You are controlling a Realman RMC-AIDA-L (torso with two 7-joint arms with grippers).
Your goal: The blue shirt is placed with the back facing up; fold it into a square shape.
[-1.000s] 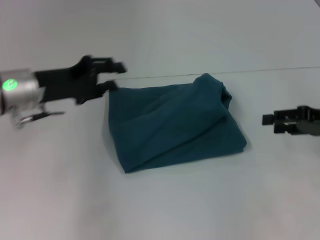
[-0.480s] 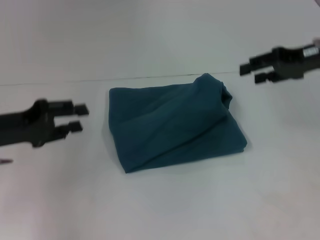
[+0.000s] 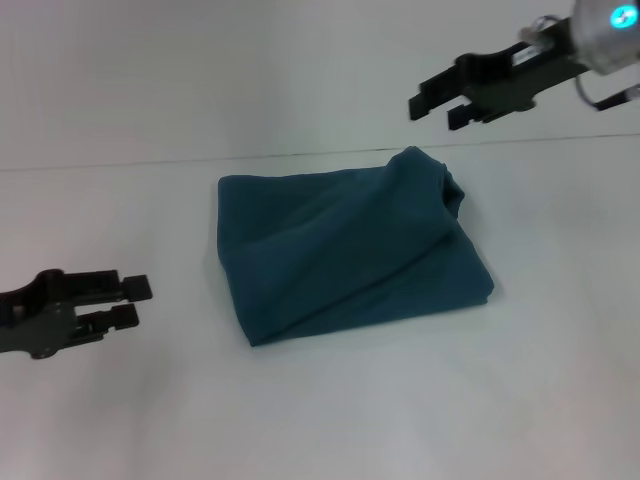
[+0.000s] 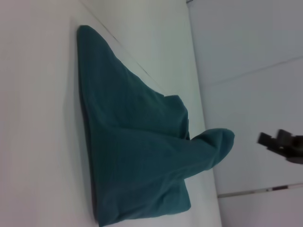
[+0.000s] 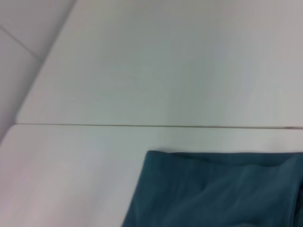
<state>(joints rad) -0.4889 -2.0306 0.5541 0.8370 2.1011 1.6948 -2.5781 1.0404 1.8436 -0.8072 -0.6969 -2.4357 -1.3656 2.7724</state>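
My blue shirt, mid-frame, looks soft and light; I'd pinch its raised upper-right corner. Left claw and right claw gape empty.

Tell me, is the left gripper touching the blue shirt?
Apart. The head view shows bare table between the left gripper and the blue shirt.
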